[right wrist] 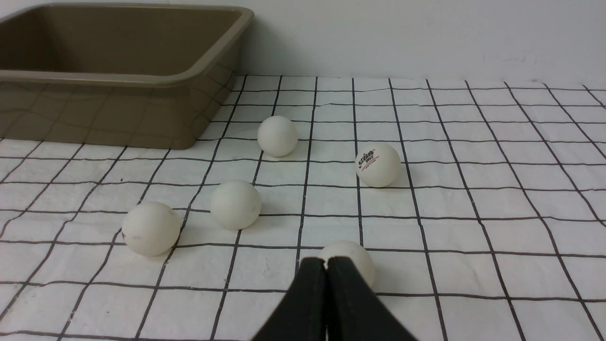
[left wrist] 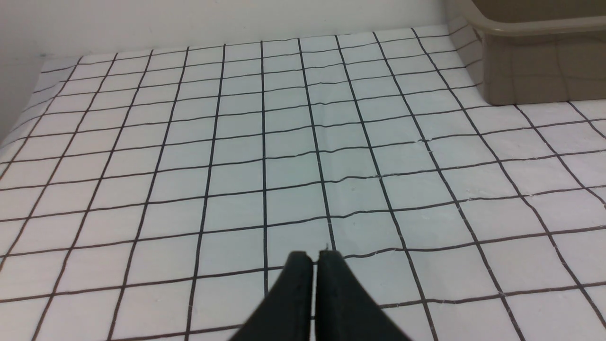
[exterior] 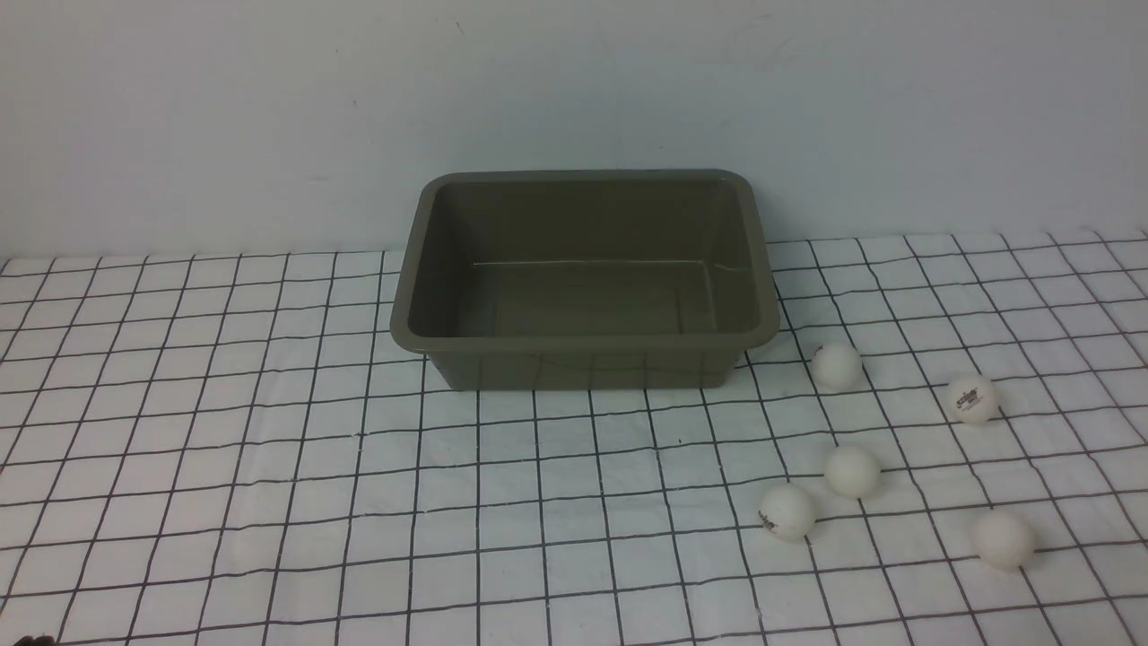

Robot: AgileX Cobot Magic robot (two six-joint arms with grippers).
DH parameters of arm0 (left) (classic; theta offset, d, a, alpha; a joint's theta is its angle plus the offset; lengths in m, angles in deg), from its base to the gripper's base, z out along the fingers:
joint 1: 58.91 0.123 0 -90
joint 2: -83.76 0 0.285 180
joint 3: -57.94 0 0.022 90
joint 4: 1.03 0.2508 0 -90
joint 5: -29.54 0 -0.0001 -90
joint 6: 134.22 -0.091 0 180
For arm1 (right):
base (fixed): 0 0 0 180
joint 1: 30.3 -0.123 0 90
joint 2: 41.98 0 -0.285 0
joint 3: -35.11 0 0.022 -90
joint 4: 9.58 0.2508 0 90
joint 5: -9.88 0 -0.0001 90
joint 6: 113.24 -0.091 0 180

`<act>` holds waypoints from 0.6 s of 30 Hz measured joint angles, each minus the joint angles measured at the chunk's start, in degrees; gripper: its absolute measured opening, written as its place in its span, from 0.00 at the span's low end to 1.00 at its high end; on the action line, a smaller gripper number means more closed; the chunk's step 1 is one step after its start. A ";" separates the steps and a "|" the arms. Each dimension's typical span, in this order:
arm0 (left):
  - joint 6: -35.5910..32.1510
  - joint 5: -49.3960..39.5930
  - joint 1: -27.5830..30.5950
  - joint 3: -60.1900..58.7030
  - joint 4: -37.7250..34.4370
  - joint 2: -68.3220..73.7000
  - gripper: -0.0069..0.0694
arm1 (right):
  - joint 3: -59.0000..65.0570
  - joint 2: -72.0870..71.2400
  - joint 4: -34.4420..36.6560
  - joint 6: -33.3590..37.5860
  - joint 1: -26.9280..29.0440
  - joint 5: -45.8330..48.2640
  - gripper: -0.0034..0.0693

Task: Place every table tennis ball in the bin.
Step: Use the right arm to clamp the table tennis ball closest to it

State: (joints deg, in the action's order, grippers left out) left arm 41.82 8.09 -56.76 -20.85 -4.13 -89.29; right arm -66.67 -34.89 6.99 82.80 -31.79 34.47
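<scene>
Lying on the surface (exterior: 269, 449) right of the bin (exterior: 583, 342), five table tennis balls (exterior: 851, 471) look light, slick, roll-prone: pinch across the middle. Left hand (left wrist: 315, 258) and right hand (right wrist: 326, 263) are closed, empty.

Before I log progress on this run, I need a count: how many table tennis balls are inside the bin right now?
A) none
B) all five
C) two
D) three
A: the bin shows only its bare floor, while all five table tennis balls lie on the checked cloth outside it, on the robot's right.
</scene>
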 joint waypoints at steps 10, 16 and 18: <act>0.00 0.00 0.00 0.00 0.00 0.00 0.09 | 0.05 0.00 -0.05 0.00 0.00 -0.88 0.02; 0.00 0.00 0.00 0.00 0.00 0.00 0.09 | 0.63 0.00 4.94 0.00 0.00 -8.41 0.02; 0.00 0.00 0.00 0.00 0.00 0.00 0.09 | 0.63 0.00 8.45 0.00 0.00 -11.37 0.02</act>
State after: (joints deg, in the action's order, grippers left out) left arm 41.82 8.09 -56.76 -20.85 -4.13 -89.29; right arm -66.04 -34.89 15.44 82.80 -31.79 23.10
